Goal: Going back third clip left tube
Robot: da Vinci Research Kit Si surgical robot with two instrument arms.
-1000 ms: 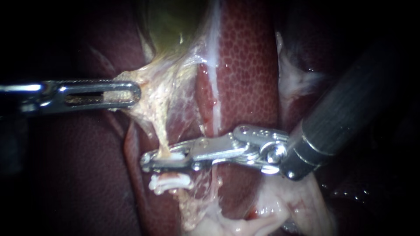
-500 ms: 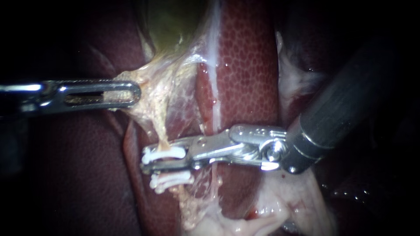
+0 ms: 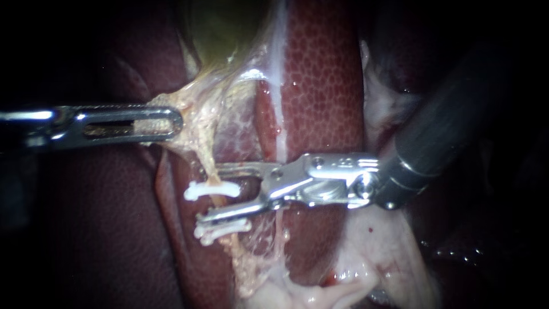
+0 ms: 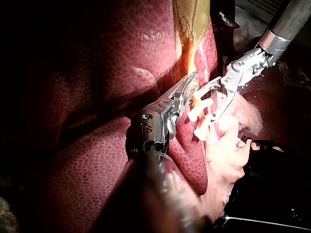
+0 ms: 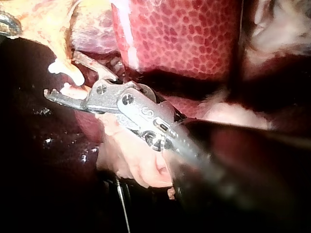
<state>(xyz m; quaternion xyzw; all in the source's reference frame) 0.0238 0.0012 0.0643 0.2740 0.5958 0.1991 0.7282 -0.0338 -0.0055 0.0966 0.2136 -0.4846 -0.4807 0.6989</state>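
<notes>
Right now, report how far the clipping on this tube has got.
Done: two white clips sit on the tube, an upper clip and a lower clip. In hand: right instrument, jaws open either side of the upper clip; left instrument gripping tissue taut. Left: probably drawing the right instrument clear of the tube.

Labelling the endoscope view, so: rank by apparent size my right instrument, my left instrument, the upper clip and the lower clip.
1. Right instrument, though nearness to the camera inflates it.
2. Left instrument.
3. Upper clip and lower clip: they look alike.
</notes>
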